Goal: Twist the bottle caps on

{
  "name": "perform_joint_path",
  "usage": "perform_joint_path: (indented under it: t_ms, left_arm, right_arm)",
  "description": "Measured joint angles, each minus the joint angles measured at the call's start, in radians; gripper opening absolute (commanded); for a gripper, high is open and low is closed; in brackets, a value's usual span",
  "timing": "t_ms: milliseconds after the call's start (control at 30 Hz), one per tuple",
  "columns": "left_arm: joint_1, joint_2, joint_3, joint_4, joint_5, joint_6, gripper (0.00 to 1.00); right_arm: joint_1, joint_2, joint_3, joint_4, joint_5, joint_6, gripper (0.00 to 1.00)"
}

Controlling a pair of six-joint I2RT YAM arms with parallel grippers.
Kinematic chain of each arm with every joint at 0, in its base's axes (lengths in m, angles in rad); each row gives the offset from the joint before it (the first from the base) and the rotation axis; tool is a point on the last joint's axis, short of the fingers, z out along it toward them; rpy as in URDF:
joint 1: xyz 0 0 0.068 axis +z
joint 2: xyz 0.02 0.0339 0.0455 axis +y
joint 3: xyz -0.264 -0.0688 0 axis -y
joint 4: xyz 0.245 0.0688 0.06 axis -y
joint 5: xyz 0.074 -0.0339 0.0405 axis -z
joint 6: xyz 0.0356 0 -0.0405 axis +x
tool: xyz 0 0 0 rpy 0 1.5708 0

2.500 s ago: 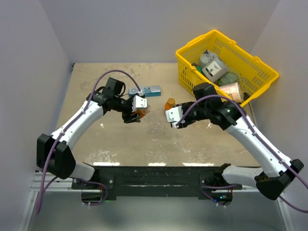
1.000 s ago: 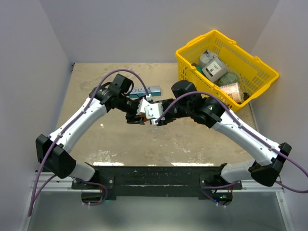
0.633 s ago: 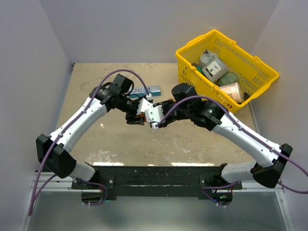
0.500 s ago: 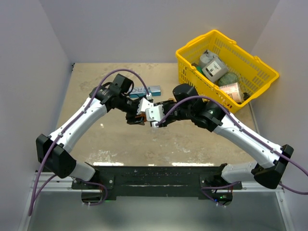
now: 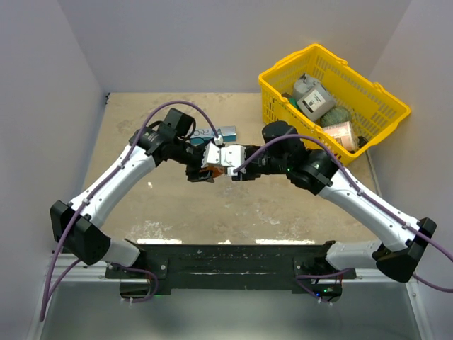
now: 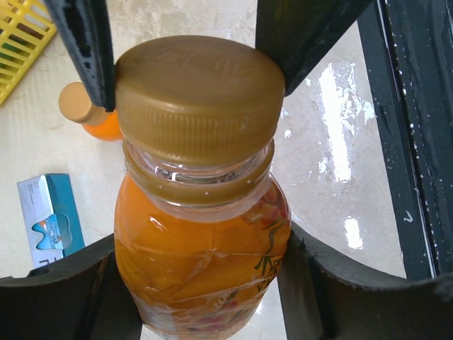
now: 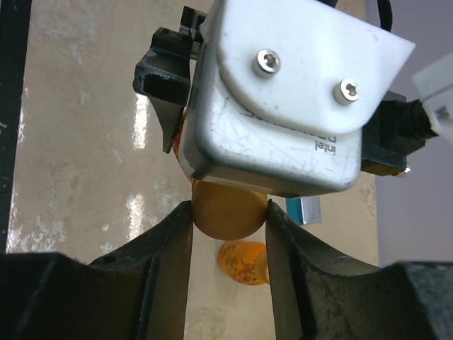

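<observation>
Left claw [image 6: 202,301] clamped round the body of an orange-filled bottle [image 6: 205,241]. Right claw [image 7: 230,219] pinching its cap [image 6: 198,92], seated on the neck. Second bottle [image 6: 95,117], capped, stands on the table [image 6: 311,106] beyond both claws. Yellow basket [image 5: 361,78] behind the right claw: grey canister [image 5: 311,95], pinkish cup [image 5: 340,132].

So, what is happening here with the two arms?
The left gripper holds an orange bottle by its body. The right gripper is closed on the brown cap, which sits on that bottle's neck. Whether the cap is fully tight cannot be told. A second bottle, with its cap on, stands on the table nearby, close to a blue box.
</observation>
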Motion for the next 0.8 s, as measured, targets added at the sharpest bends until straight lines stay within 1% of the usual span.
perform_joint_path:
  t_ms: [167, 367, 600, 800]
  left_arm:
    - [0.000, -0.014, 0.000, 0.008, -0.001, -0.016, 0.00]
    - [0.000, -0.014, 0.000, 0.006, -0.010, -0.023, 0.00]
    - [0.000, -0.014, 0.001, 0.004, -0.070, -0.041, 0.00]
    - [0.001, -0.016, 0.016, 0.005, -0.122, -0.041, 0.00]
  right_arm:
    - [-0.014, -0.010, -0.015, 0.040, -0.030, 0.074, 0.26]
    - [-0.018, -0.006, -0.019, 0.054, -0.035, 0.112, 0.26]
    - [-0.027, 0.022, -0.019, 0.077, -0.039, 0.167, 0.26]
    - [-0.032, 0.034, -0.026, 0.134, -0.022, 0.278, 0.24]
